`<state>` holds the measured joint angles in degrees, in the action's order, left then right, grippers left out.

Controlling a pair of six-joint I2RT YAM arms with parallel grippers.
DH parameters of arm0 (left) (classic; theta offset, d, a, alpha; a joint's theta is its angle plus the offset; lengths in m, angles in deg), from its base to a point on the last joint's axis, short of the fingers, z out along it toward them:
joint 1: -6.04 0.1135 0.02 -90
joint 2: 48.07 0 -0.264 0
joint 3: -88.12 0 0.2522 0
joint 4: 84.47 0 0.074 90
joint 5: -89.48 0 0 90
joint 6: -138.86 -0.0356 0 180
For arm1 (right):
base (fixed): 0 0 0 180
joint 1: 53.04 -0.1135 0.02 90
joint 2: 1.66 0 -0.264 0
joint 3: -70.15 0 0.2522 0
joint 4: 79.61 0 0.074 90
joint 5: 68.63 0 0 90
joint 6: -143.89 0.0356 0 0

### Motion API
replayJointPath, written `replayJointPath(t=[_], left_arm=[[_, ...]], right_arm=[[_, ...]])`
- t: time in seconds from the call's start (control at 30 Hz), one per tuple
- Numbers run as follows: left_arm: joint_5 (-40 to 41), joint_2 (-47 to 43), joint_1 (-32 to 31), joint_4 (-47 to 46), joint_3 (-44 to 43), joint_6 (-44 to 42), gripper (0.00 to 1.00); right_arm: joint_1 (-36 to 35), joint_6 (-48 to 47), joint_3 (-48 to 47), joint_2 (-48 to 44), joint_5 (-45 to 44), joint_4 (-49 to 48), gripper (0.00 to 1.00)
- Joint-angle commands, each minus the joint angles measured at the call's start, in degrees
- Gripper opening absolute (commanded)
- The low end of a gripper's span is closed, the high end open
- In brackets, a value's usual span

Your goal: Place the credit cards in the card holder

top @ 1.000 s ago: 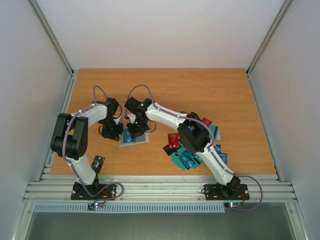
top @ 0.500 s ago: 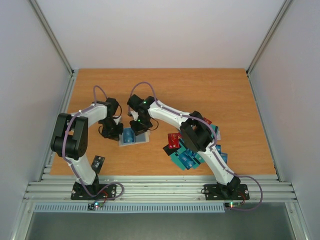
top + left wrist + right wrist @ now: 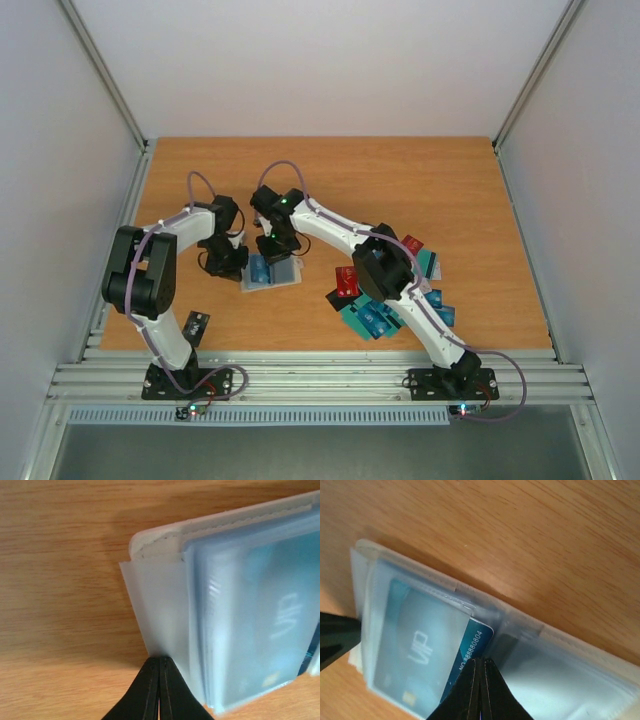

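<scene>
The card holder (image 3: 287, 277) lies open on the table, cream edge and clear sleeves showing in the left wrist view (image 3: 165, 532) and the right wrist view (image 3: 570, 680). A blue VIP credit card (image 3: 475, 640) sits mostly inside a sleeve, one corner sticking out; it also shows through the sleeve in the left wrist view (image 3: 260, 630). My right gripper (image 3: 481, 661) is shut, its tips resting on that exposed corner. My left gripper (image 3: 160, 659) is shut, its tips touching the edge of a clear sleeve at the holder's left side. More credit cards (image 3: 375, 315) lie heaped to the right.
The heap holds teal, blue, red (image 3: 347, 280) and black cards under my right arm's elbow. A small black object (image 3: 196, 325) lies near the left arm's base. Grey walls close in the table on both sides.
My right gripper has shifted slightly back and left over the holder, and the blue card sits deeper in the sleeve. The left gripper has stayed at the holder's left edge.
</scene>
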<state>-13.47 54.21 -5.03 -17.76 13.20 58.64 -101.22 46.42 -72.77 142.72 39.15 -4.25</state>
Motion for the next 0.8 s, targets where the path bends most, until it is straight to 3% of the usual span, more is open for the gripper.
replayJointPath(t=[0.0,0.27,0.5,0.77], left_arm=[[-2.4,1.5,-0.3,-2.9,-0.1,-1.0,0.05],[-2.8,1.9,-0.4,-3.0,-0.2,-1.1,0.05],[-2.7,1.5,-0.3,-2.5,-0.6,-0.8,0.05],[-1.5,-2.2,-0.3,-1.3,-1.6,0.7,0.08]], right_arm=[[-0.4,0.9,-3.9,3.2,-0.5,3.2,0.01],[-0.7,0.8,-4.4,2.2,3.6,2.1,0.01],[-0.6,1.5,-0.1,-2.9,7.7,-2.0,0.01],[1.7,1.7,6.7,-10.2,6.5,-3.1,0.01]])
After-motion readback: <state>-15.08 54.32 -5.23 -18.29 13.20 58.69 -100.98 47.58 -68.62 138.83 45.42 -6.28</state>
